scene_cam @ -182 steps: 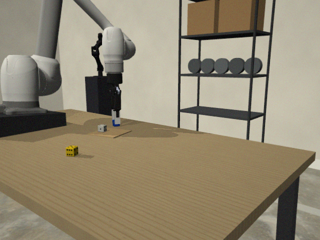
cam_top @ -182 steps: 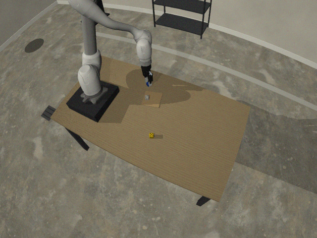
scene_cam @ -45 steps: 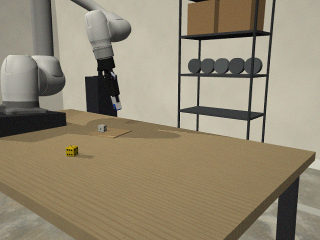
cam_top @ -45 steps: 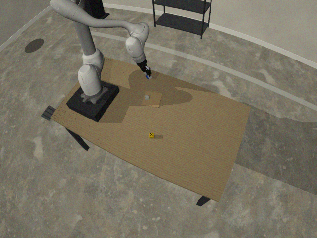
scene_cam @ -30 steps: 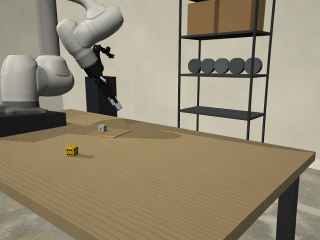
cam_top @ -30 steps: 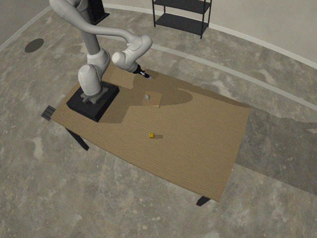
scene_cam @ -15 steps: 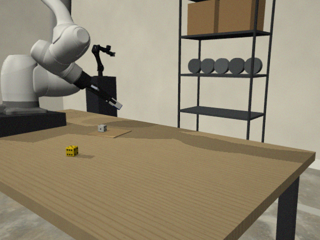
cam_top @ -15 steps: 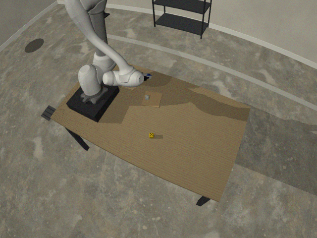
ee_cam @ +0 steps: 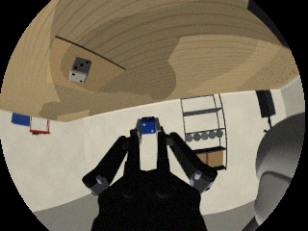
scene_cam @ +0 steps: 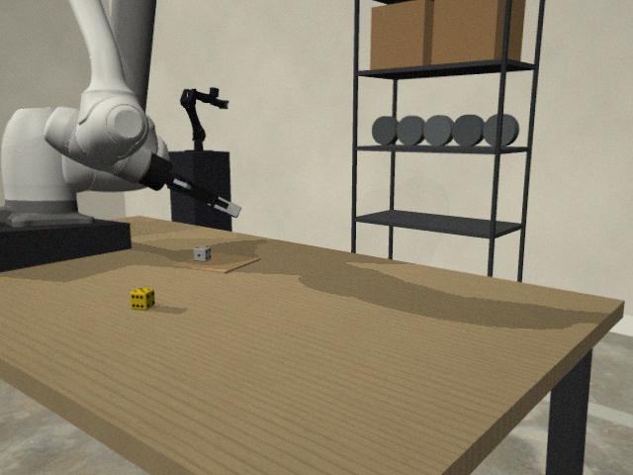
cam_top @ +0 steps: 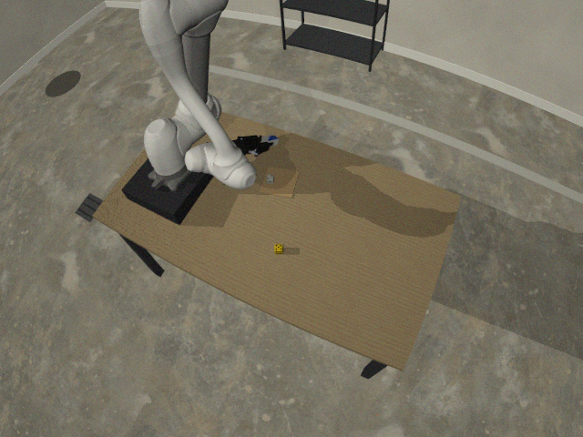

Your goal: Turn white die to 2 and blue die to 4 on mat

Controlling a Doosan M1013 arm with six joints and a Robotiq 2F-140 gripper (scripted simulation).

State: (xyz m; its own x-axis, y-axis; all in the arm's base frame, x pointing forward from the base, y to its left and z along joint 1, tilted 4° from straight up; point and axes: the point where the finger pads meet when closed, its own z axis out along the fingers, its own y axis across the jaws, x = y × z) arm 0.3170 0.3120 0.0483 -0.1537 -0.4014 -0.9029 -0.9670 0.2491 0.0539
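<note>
Right, the tool (cam_top: 272, 141) (scene_cam: 228, 207) (ee_cam: 148, 123) is clamping the blue die (cam_top: 272, 137) (ee_cam: 148, 126) between its fingertips, up off the bench (cam_top: 329, 282) (scene_cam: 307, 357) (ee_cam: 207, 58). It is leaning far over, pointing outward and slightly down rather than straight down. The white die (cam_top: 270, 178) (scene_cam: 202, 253) (ee_cam: 80, 69) is sitting below the tool and off to one side, on the mat (cam_top: 282, 189) (scene_cam: 229, 266) (ee_cam: 106, 74). From the wrist view it is probably showing 2 on top, so I'm taking that half as done. The yellow die (cam_top: 279, 248) (scene_cam: 141, 298) is resting farther out from the tool on the same side, off the mat, and is needing no handling. Step in hand, my read: reorienting blue in the grasp for 4 up. I'm not getting a certain count on its faces, so the final top is staying unconfirmed. Next move is calling for settling the tilt with the faces square to the mat, coming across to a spot beside white, lowering until blue is seating flat, then opening and backing off. Main risks: the leaning wrist is leaving little room over the bench, and the fingers could be nudging white on the way in.

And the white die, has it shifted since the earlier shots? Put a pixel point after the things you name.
No; the white die (cam_top: 270, 178) (scene_cam: 202, 253) (ee_cam: 80, 69) sits at the same spot on the mat (cam_top: 278, 188) (scene_cam: 225, 266) (ee_cam: 103, 79).
</note>
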